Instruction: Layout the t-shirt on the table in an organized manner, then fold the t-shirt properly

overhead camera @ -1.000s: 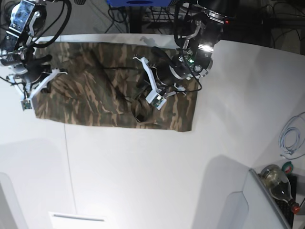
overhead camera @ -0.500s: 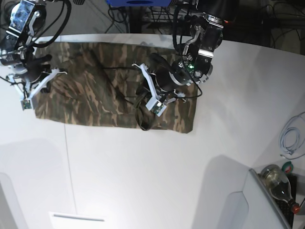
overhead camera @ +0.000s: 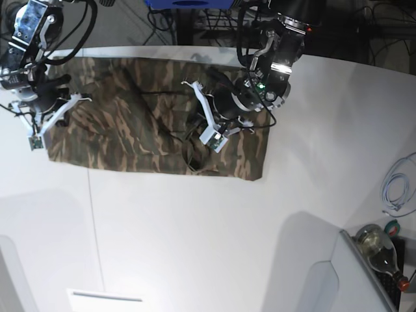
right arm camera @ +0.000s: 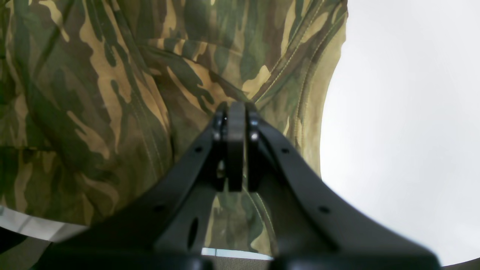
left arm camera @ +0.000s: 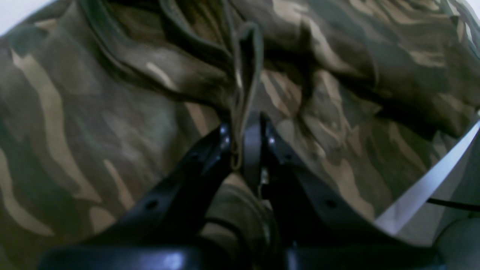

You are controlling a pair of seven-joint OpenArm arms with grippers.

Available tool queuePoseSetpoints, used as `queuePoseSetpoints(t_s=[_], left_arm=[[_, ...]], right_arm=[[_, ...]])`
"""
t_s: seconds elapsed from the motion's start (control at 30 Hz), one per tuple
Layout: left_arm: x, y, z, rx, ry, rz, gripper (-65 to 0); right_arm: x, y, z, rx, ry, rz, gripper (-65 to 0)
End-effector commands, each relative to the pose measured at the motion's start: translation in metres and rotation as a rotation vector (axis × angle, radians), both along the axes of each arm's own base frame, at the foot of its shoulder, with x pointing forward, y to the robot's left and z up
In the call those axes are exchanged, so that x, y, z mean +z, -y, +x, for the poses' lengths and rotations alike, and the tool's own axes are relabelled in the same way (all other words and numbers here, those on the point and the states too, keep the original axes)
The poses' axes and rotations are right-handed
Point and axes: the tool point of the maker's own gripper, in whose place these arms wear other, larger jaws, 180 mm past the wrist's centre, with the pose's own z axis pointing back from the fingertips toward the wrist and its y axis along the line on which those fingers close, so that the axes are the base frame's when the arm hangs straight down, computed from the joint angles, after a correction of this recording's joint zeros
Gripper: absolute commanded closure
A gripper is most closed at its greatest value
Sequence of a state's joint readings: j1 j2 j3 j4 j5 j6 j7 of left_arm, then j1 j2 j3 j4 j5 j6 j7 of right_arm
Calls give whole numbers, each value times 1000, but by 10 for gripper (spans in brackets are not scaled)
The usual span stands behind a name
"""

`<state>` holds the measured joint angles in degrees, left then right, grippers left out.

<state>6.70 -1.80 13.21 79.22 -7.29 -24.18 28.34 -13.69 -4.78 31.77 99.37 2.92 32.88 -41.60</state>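
camouflage t-shirt [overhead camera: 130, 123] spread flat at far left of the white table [overhead camera: 214, 234], long axis running left to right, far edge along the table's far edge. no containers holding anything; glass bottle [overhead camera: 380, 250] lying at near right corner, coiled white cable [overhead camera: 396, 188] beside it. left gripper [left arm camera: 243, 138] pinched on a raised ridge of t-shirt fabric near the shirt's right end. right gripper [right arm camera: 235, 120] at the shirt's left edge, fingers pressed together on the hem.
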Motion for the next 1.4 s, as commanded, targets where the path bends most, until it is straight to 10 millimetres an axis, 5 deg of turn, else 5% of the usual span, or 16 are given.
queuePoseSetpoints(t_s=[0.0,0.57,0.6,0.8,0.9,1.17,1.37], left_arm=[[12,5,10,0,38,-31,0],[13,6,11,-1,41,-31,0],[13,6,11,-1,42,-31,-12],[16,10,11,-10,47,-37,-337],[18,27,7,-68,52,-41,-429],[16,78,-12,-206,29,-74,-457],[32,79,-13,-202,69,-95,-456]], right_arm=[[11,3,10,-1,50,-5,-8],[11,3,9,-1,45,-5,-8],[11,3,9,-1,45,-5,-8],[10,2,9,1,45,-4,-8],[10,2,9,1,45,-4,-8],[10,2,9,1,44,-4,-8],[10,2,9,1,44,-4,-8]])
